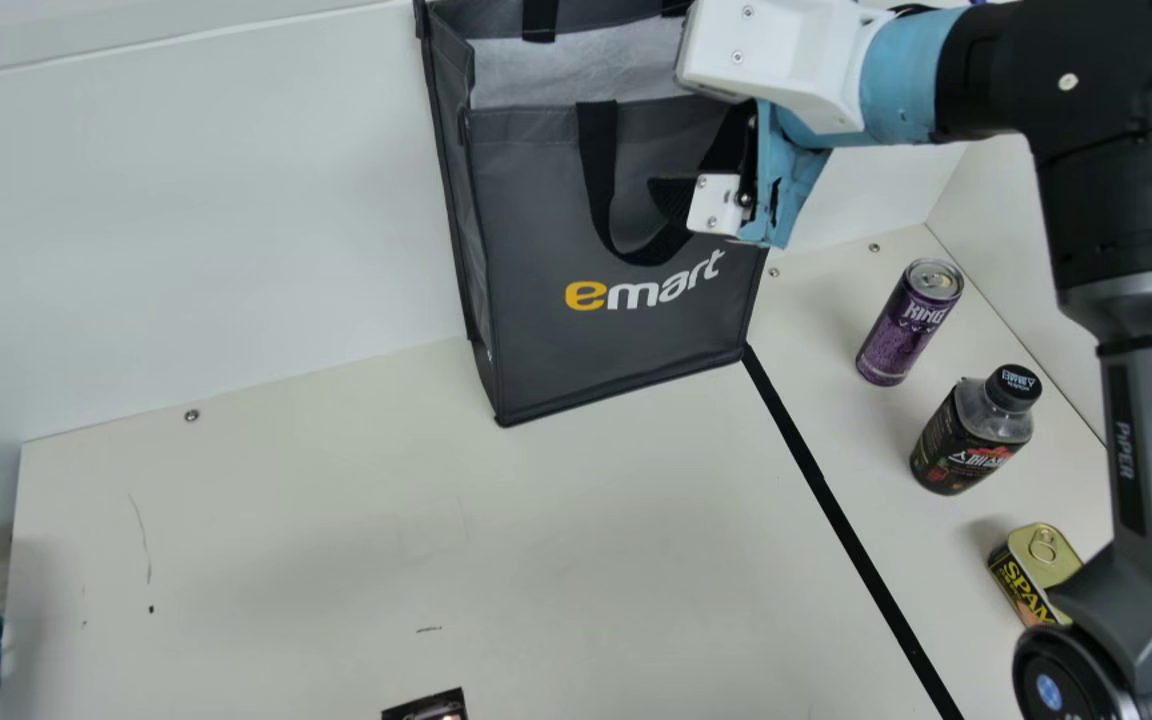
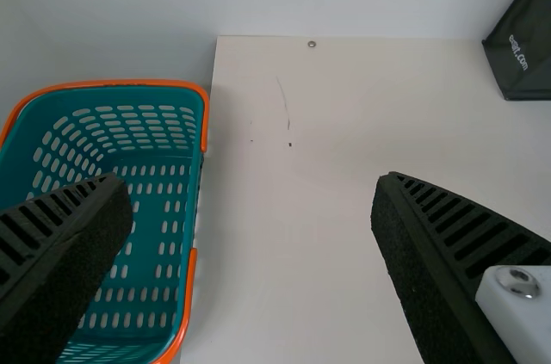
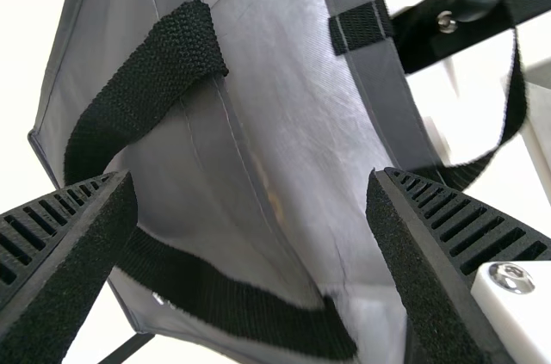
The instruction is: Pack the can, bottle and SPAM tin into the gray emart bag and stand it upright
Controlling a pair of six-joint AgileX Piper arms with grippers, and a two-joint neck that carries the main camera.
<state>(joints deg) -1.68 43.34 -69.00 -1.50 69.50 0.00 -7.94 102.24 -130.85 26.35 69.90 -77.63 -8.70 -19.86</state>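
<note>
The gray emart bag [image 1: 536,340] is standing upright on the cream surface [image 1: 286,520], close to the back wall [image 1: 236,200], its open mouth showing a pale lining and its front handle [image 1: 597,180] looping down over the front panel. The can, bottle and SPAM tin are all sitting outside it, over on the right beyond the black tape line [image 1: 836,515]. The purple can [image 1: 908,325] is standing farthest back, the dark bottle [image 1: 966,440] is standing between it and the tin with its black cap on, and the SPAM tin [image 1: 1021,585] is lying nearest, lid facing up, partly covered by the right arm [image 1: 1151,430].

That arm is reaching across above the can, and its right tool [image 1: 674,190] is hanging at the bag's front, near the handle. Its fingers are standing apart, gripping nothing; in the right wrist view the strap is showing between them, though whether it is brushing either one is hard to tell.

At the far left, a teal basket [image 2: 146,218] with orange trim is sitting beside the surface's edge. The left tool [image 2: 251,196] is hanging near it in its own wrist view, fingers spread wide and holding nothing.
</note>
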